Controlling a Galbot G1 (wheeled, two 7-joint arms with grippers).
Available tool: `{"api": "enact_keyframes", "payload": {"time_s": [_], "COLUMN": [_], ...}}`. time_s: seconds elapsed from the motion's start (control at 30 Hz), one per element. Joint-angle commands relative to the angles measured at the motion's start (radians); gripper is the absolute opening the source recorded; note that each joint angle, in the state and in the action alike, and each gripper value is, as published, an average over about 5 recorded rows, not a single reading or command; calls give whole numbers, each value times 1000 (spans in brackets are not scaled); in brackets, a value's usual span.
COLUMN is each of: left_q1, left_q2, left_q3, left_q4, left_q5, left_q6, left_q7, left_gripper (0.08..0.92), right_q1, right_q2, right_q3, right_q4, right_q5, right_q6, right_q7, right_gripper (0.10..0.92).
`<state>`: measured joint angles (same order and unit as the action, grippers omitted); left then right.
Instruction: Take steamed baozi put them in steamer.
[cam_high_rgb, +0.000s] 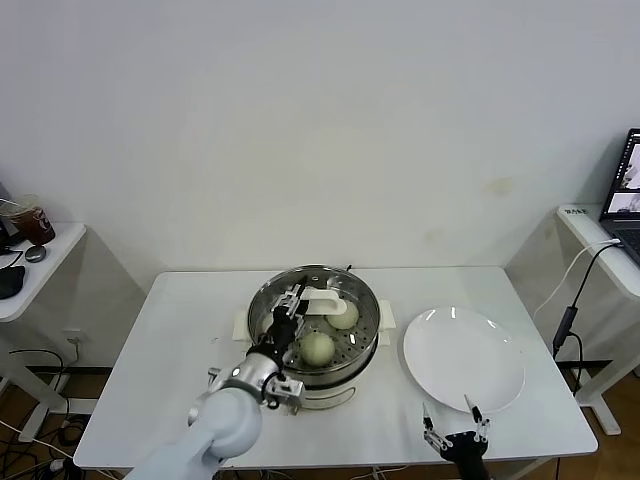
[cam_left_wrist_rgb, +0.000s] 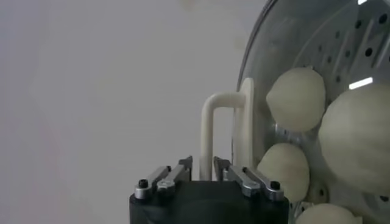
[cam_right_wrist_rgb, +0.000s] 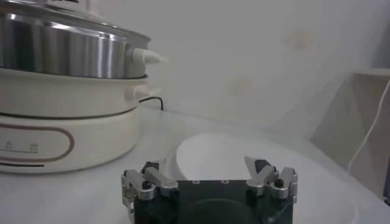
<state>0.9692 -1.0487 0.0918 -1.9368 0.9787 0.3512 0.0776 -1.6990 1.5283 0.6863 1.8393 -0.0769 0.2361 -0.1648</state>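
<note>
The buns (cam_high_rgb: 318, 348) are in the steamer (cam_high_rgb: 262, 302), so the left claw (cam_left_wrist_rgb: 202, 167), apart around the lid handle (cam_left_wrist_rgb: 209, 122), should lift away while the right claw (cam_high_rgb: 455, 425) waits open at the table's (cam_high_rgb: 180, 330) front edge.

Your workroom: plain walls, three white tables

You have a bare off-white wall (cam_high_rgb: 320, 120) behind a white central table (cam_high_rgb: 180, 330); at your left a white side table (cam_high_rgb: 45, 265) carrying a dark cup (cam_high_rgb: 35, 222); at your right a white desk (cam_high_rgb: 600, 245) with an open laptop (cam_high_rgb: 626, 190), a cable (cam_high_rgb: 575, 290) hanging from it; brown floor (cam_high_rgb: 25, 440) with loose cords, even soft light
</note>
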Motion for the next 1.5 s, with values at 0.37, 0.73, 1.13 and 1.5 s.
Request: {"api": "enact_keyframes", "payload": {"time_s": [0.37, 0.73, 1.13, 1.5], "left_q1": [997, 1092, 1070, 1048], "left_q2": [-83, -232, -267, -267], "left_q3": [-624, -726, -709, -731], "left_q4": [-419, -255, -119, -78], "left_q5": [-927, -1209, -1255, -1251], "left_q6": [-510, -605, -690, -690], "left_q7": [-104, -239, -173, -161], "left_gripper": [780, 823, 823, 823], "right_q1": [-3, -2, -29, -62], "right_q2": [-12, -44, -52, -70], "right_q3": [-8, -59, -133, -103], "right_q4": [19, 3, 33, 67], "right_q5": [3, 53, 80, 96], "right_q6": [3, -12, -36, -31], "right_q7": [-9, -48, -46, -46], "right_gripper": [823, 823, 823, 823]}}
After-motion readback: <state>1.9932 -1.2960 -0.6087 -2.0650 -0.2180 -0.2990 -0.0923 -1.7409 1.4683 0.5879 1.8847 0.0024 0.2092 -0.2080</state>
